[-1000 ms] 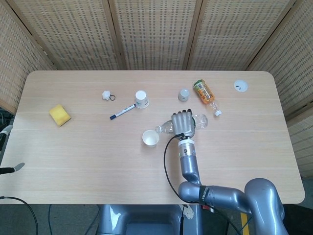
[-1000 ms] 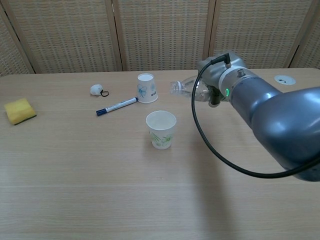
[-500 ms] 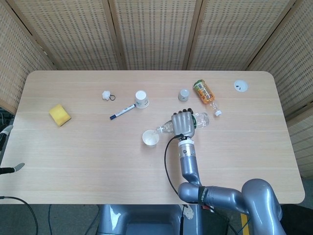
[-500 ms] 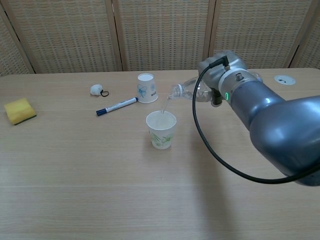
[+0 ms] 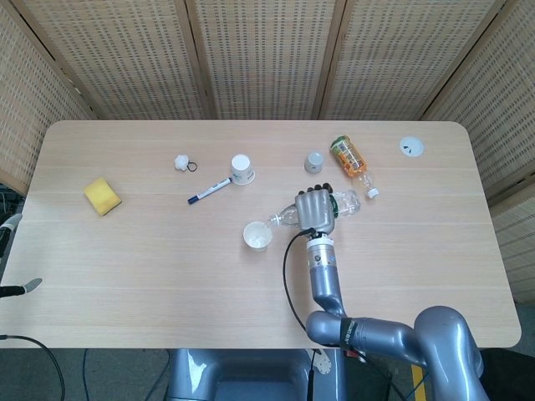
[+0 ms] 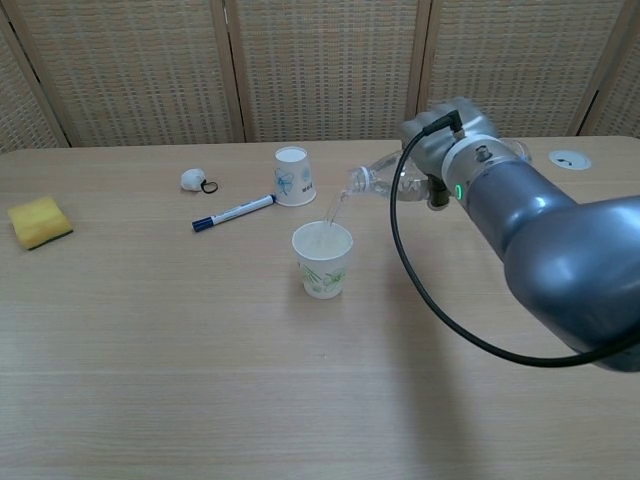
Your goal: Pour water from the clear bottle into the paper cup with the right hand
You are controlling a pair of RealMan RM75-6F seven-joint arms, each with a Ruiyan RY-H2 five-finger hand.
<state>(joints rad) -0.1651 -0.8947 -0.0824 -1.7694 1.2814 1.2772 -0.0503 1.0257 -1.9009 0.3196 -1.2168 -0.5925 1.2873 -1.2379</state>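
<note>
- Right hand (image 5: 314, 210) wrapped round the bottle (image 5: 288, 217), held tilted, neck down and left, mouth just above the cup (image 6: 322, 259).
- Pouring under way: thin stream (image 6: 334, 209) falling into the cup, upright near table centre.
- Left to do, by judgement: fill enough, right the bottle, set it down.
- Stream plain only in chest view; orange bottle (image 5: 349, 158) only in head view.
- Left hand open and idle, only its fingers in sight, at the left edge of the head view.

Pale matt wood-grain table (image 5: 150, 267), glossy transparent plastic clear bottle (image 5: 284, 219), matt white paper cup (image 6: 322, 260), smooth grey metallic right hand (image 5: 314, 210), woven cane screens (image 5: 259, 50) along the top
</note>
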